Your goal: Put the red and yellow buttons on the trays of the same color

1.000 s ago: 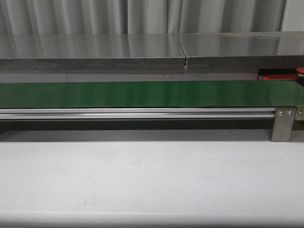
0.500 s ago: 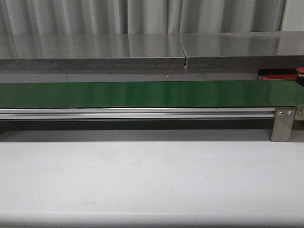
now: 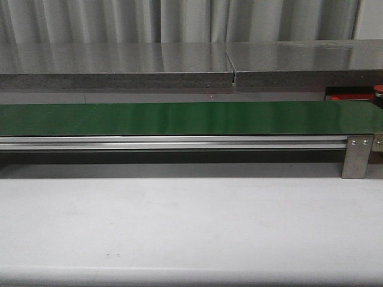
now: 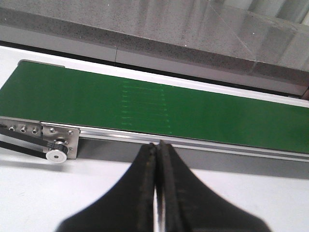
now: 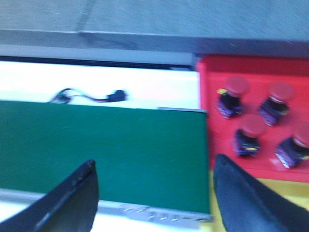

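Observation:
In the right wrist view a bright red tray (image 5: 212,96) lies past the end of the green belt (image 5: 120,150), and several red-capped buttons stand on it, one of them a red button (image 5: 251,131) near the middle. A yellow tray edge (image 5: 289,188) shows beside the red tray. No yellow button is in view. My right gripper (image 5: 154,160) is open and empty above the belt's end. My left gripper (image 4: 158,143) is shut on nothing, in front of the belt. The front view shows only a sliver of the red tray (image 3: 352,96) and one red button (image 3: 379,90).
The long green belt (image 3: 179,118) runs across the table on an aluminium rail with a bracket (image 3: 357,156) at its right end. A grey stone ledge (image 3: 119,66) stands behind it. A small cable (image 5: 89,96) lies on the white surface behind the belt.

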`<action>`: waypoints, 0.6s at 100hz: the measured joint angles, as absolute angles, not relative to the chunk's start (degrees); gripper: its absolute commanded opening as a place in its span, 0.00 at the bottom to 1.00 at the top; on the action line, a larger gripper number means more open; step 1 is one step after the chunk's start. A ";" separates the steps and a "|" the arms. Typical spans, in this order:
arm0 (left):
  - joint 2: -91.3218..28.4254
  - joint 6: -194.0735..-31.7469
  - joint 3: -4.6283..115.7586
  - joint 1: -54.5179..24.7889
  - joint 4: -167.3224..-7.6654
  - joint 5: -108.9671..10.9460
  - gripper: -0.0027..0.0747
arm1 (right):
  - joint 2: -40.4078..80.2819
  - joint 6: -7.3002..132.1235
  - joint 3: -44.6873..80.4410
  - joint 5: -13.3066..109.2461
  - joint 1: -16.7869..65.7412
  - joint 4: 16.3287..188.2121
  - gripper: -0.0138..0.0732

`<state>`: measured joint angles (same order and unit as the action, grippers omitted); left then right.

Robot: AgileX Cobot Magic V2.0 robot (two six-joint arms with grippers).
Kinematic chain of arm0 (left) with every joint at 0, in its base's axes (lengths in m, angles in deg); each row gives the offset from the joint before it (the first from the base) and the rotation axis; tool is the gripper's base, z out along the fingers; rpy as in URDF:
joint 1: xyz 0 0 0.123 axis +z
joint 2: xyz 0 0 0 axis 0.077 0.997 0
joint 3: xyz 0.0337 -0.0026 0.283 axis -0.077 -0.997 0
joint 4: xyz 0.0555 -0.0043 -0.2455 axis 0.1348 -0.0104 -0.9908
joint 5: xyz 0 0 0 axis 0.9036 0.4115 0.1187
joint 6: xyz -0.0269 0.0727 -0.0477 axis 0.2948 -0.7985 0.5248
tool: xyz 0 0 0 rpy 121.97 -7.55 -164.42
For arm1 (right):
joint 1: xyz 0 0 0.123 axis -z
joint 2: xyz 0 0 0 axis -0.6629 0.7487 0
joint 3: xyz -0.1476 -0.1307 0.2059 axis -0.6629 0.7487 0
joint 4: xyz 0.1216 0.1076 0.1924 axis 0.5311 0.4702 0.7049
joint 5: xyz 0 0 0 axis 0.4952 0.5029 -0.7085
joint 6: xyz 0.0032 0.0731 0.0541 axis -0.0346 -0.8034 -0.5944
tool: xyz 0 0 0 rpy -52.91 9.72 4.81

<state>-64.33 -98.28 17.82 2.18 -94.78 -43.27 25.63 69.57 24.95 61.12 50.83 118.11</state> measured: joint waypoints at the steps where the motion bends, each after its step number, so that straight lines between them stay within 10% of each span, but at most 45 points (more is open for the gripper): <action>1: -64.33 -98.28 17.82 2.18 -94.78 -43.27 0.01 | 24.76 69.57 25.16 61.26 50.26 118.11 0.74; 23: -64.33 -98.28 17.82 2.18 -94.78 -43.27 0.01 | 10.89 69.98 34.91 63.38 44.43 118.20 0.69; 60: -64.33 -98.28 17.82 2.18 -94.78 -43.27 0.01 | -9.93 69.98 47.98 68.72 44.11 118.10 0.08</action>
